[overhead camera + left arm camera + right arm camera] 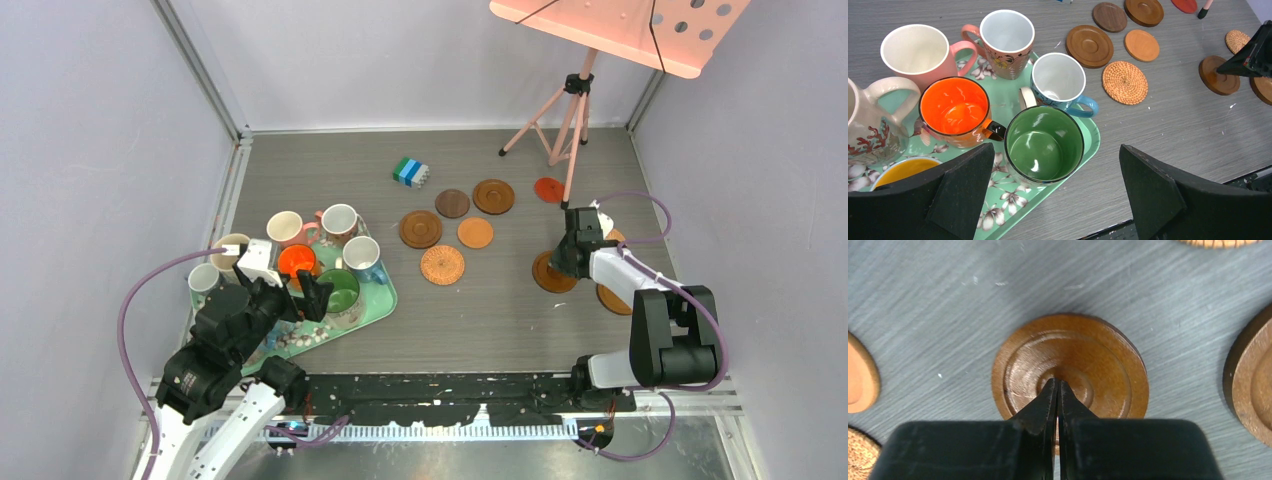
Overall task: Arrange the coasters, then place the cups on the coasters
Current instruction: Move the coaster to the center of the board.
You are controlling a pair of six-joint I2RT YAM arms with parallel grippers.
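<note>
Resting flat on the table right of centre, a brown coaster [1070,372] lies ringed face up, round, no long axis. The right gripper [1058,385], fingers pressed together, points at its middle. The left gripper [1055,187] hangs spread wide above the green cup [1044,144] on the tray [1087,131].

Mugs [300,250] crowd the tray [375,305] at nine o'clock; the right gripper [560,262] sits over a brown coaster [545,275] at three o'clock.

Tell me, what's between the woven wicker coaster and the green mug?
The tray's rim and bare grey table. The left wrist view shows the blue mug's handle also lying between the round woven wicker coaster and the green-inside mug.
</note>
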